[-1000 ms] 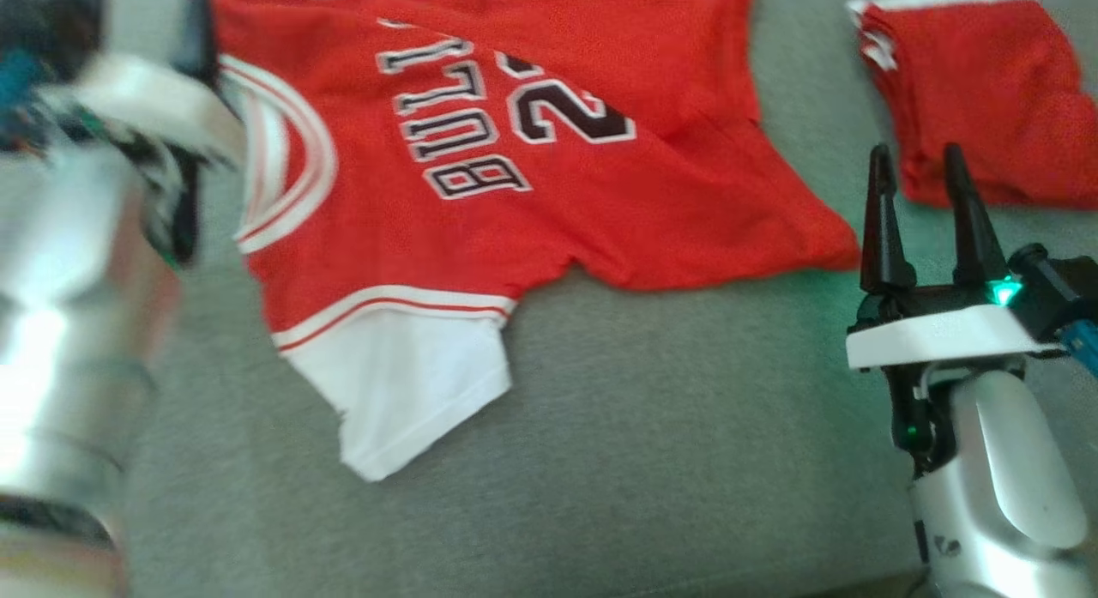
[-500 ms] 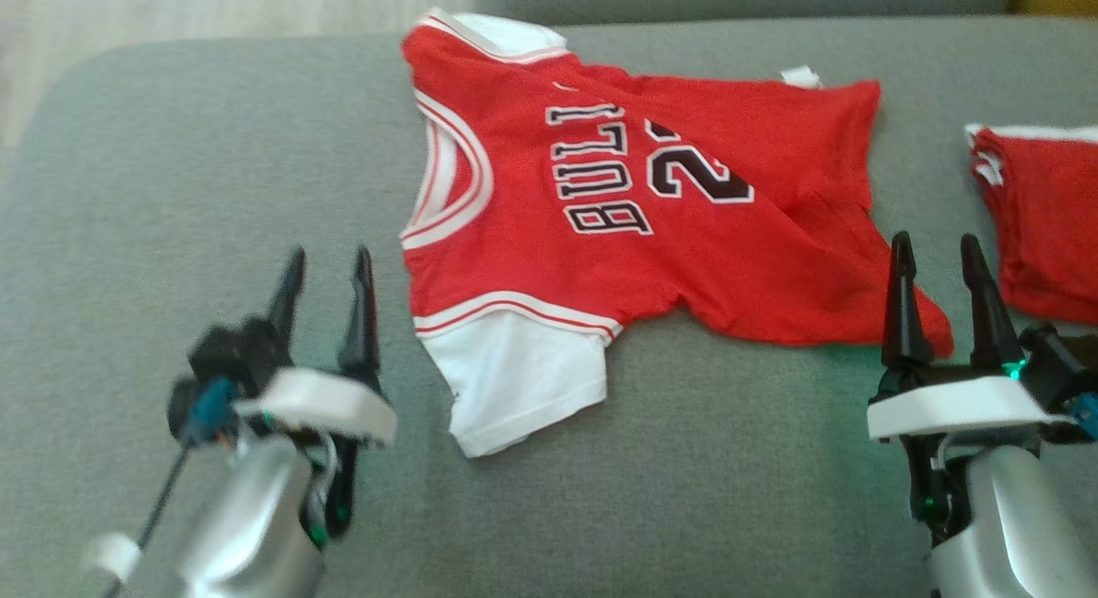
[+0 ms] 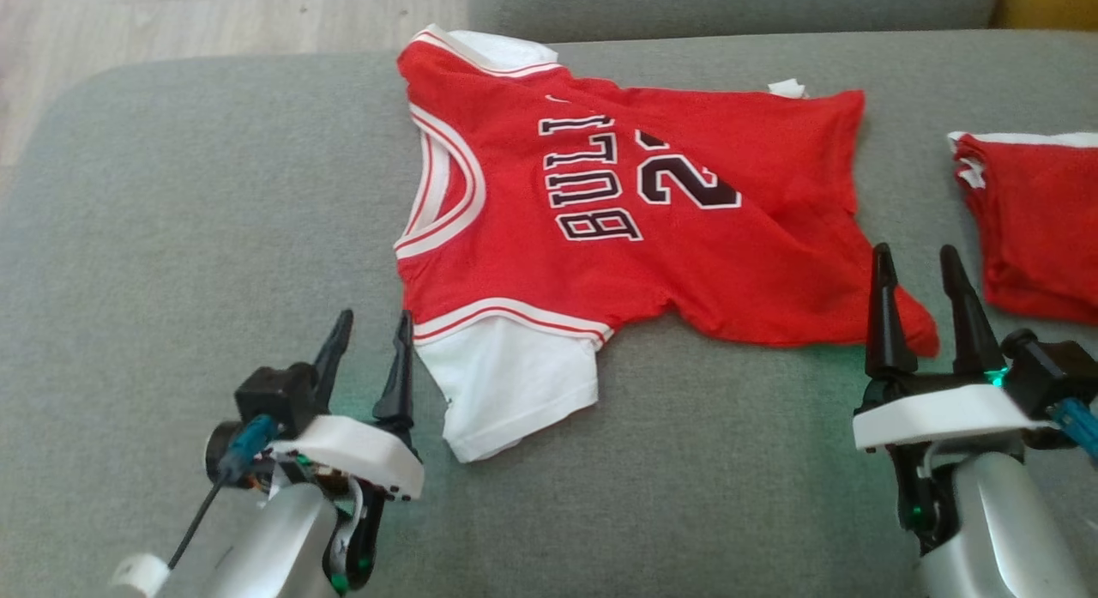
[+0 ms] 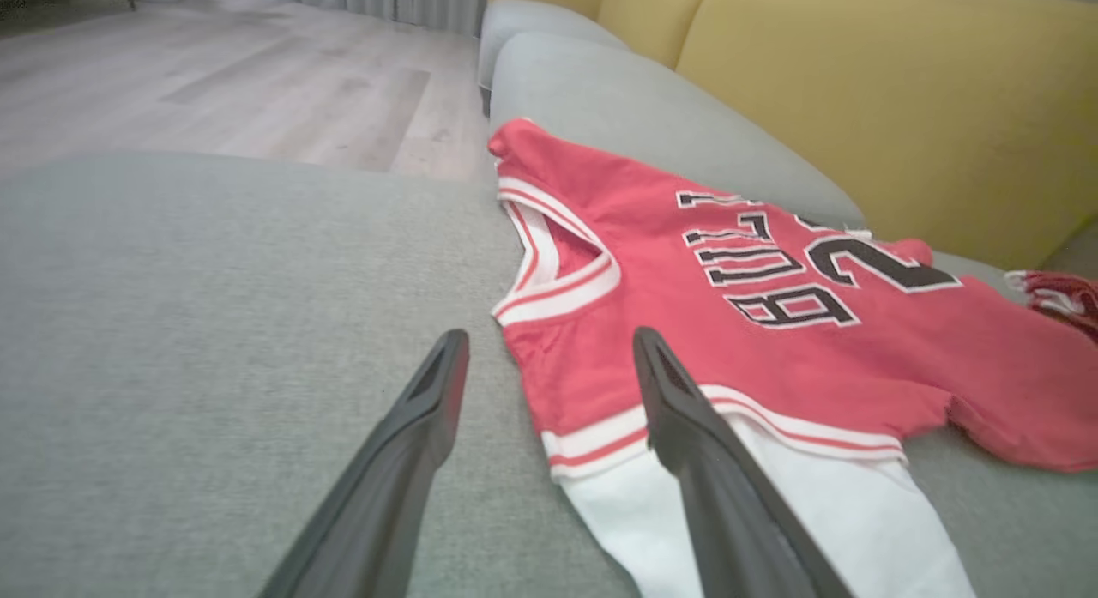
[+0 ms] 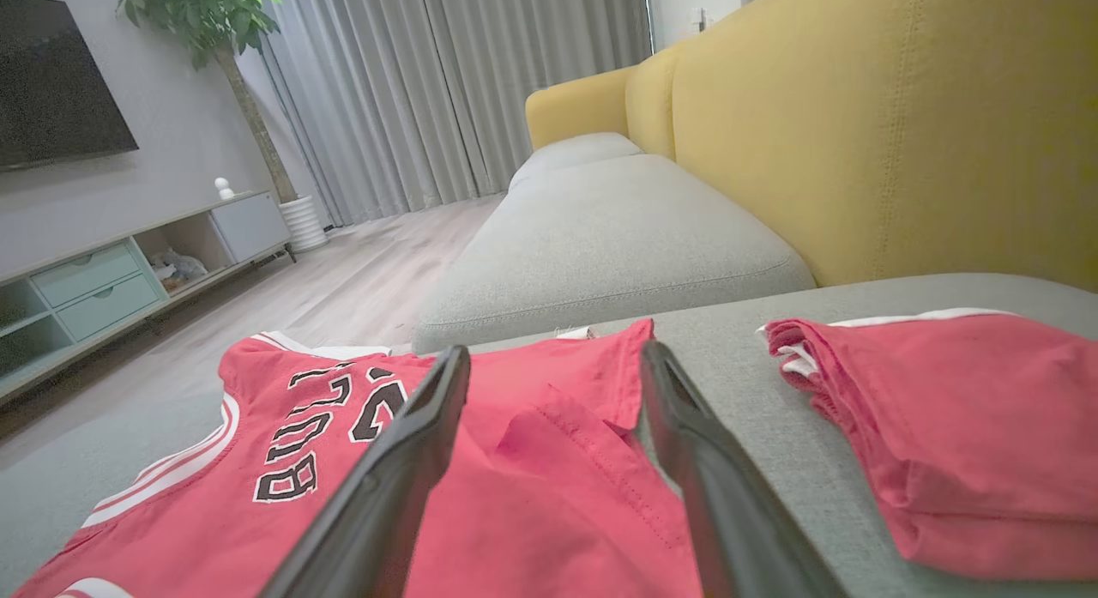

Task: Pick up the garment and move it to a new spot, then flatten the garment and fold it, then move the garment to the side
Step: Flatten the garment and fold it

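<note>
1. Lower left of the head view: my left gripper [image 3: 375, 319], fingers spread wide and holding nothing, poised just beside the white sleeve [image 3: 515, 375]; I judge it is placed there to take that near corner
2. Lower right: my right gripper [image 3: 914, 253], likewise spread and empty, its fingers framing the hem corner [image 3: 925, 334] of the red jersey [image 3: 600, 263]; the pair sit at opposite ends of the near edge, probably for flattening or a first fold
3. Centre: the red jersey, the task's garment, front up on the grey sofa cushion [image 3: 171, 238], collar toward frame left, hem side rumpled by a diagonal crease, so not yet flat
4. Right edge: a folded red garment [image 3: 1038, 229], near the hem but apart from it; it crowds my right side
5. Top: wood floor [image 3: 214, 15] at upper left; yellow backrest [image 5: 858, 135] in the right wrist view
</note>
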Available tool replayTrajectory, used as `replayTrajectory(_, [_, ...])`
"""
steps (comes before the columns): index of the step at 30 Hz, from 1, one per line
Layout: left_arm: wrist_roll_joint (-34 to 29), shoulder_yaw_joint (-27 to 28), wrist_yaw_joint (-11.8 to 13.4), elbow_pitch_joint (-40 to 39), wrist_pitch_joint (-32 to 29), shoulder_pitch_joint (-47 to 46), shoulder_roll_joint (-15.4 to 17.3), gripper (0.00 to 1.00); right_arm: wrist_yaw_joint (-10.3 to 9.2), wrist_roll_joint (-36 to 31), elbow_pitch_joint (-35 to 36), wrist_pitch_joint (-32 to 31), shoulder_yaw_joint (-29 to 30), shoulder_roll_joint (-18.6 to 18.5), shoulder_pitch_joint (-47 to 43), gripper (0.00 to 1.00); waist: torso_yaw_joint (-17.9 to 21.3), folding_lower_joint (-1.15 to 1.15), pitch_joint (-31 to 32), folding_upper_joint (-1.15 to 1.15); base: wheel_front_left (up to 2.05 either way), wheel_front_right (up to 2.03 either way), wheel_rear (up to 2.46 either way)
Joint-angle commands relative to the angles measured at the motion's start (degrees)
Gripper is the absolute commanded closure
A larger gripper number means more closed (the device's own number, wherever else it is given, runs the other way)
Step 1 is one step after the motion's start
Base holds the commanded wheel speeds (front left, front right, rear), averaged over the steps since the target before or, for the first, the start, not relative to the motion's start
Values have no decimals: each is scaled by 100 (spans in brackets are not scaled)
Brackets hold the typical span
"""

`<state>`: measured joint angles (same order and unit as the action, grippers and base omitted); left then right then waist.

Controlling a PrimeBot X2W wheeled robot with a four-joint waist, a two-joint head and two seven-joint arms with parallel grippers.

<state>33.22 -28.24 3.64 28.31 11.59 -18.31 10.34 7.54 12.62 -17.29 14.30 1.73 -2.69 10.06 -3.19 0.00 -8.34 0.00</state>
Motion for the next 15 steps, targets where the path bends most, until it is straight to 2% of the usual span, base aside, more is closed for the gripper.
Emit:
replayTrajectory(1, [-33,145,-23,-95,-42,-236,102,0,-5,22,149,14,-177,-19,144,0,58,0,-22,0,0,0,0])
replayTrajectory(6, [8,23,-112,167,-479,-426,138,0,-5,40,155,22,-283,-19,188,0,238,0,-141,0,0,0,0])
replayTrajectory(15, [-61,12,53,1021,-993,-969,325,0,-5,74,199,37,-397,-19,318,0,620,0,-499,0,0,0,0])
